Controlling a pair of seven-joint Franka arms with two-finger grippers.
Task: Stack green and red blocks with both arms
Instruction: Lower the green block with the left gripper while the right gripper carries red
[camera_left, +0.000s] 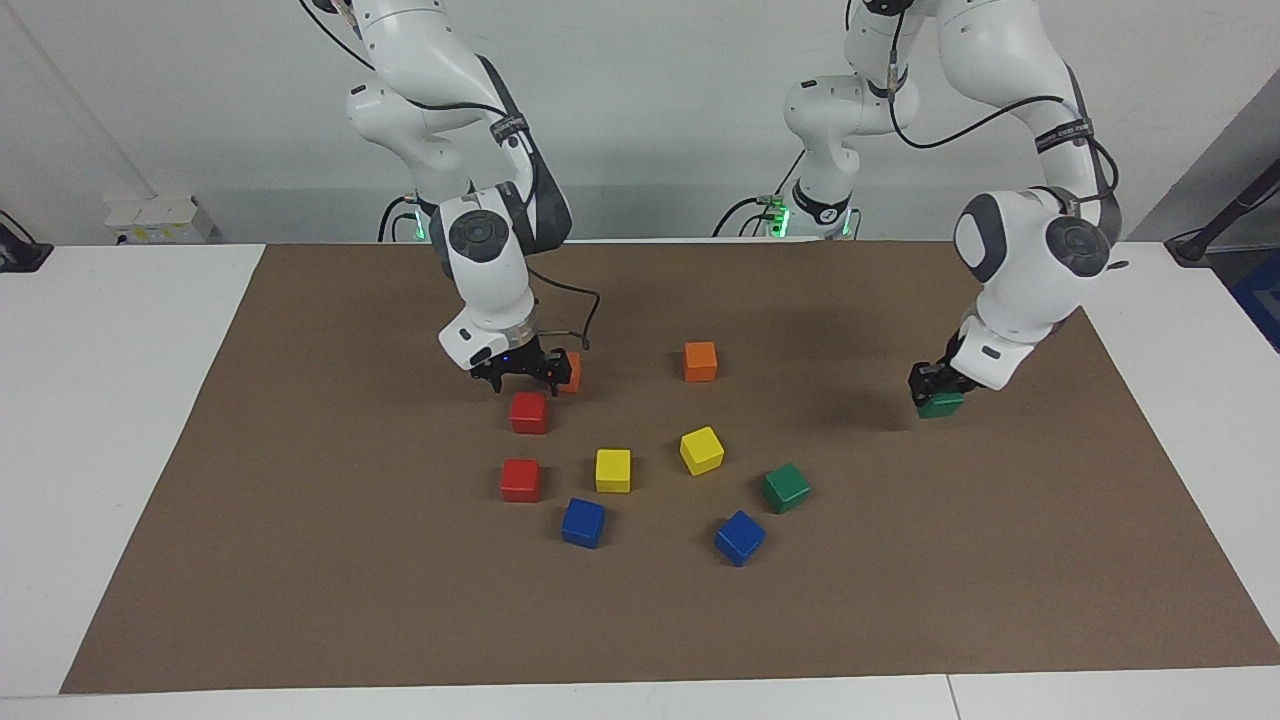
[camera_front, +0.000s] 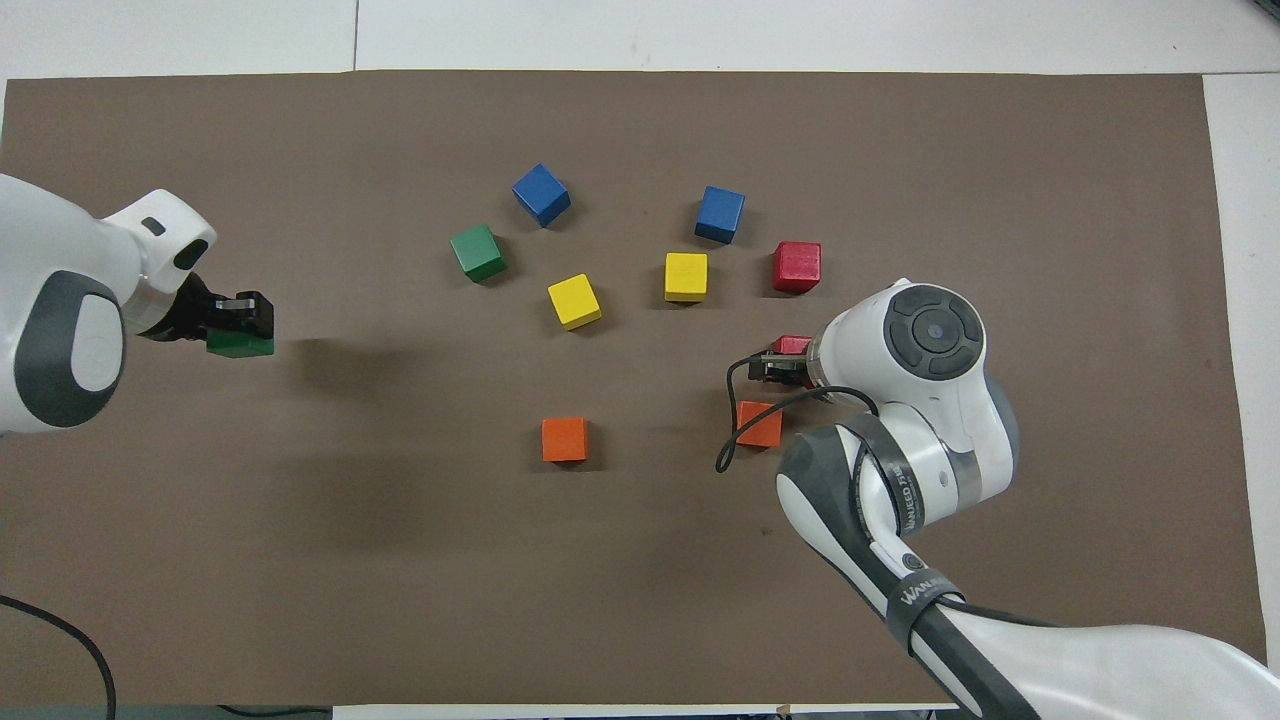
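Note:
My left gripper (camera_left: 938, 388) is shut on a green block (camera_left: 941, 406) and holds it a little above the brown mat, near the left arm's end of the table; from above the same green block (camera_front: 240, 346) shows under the left gripper (camera_front: 236, 318). A second green block (camera_left: 786, 487) lies on the mat among the other cubes. My right gripper (camera_left: 522, 378) hangs open just above a red block (camera_left: 528, 412). From above, the right gripper (camera_front: 775, 367) covers most of that red block (camera_front: 796, 344). Another red block (camera_left: 520, 480) lies farther from the robots.
Two orange cubes (camera_left: 700, 361) (camera_front: 564, 439) sit nearest the robots, one half hidden by the right gripper. Two yellow cubes (camera_left: 613, 470) (camera_left: 701, 450) and two blue cubes (camera_left: 583, 522) (camera_left: 740, 537) lie mid-table on the brown mat (camera_left: 300, 560).

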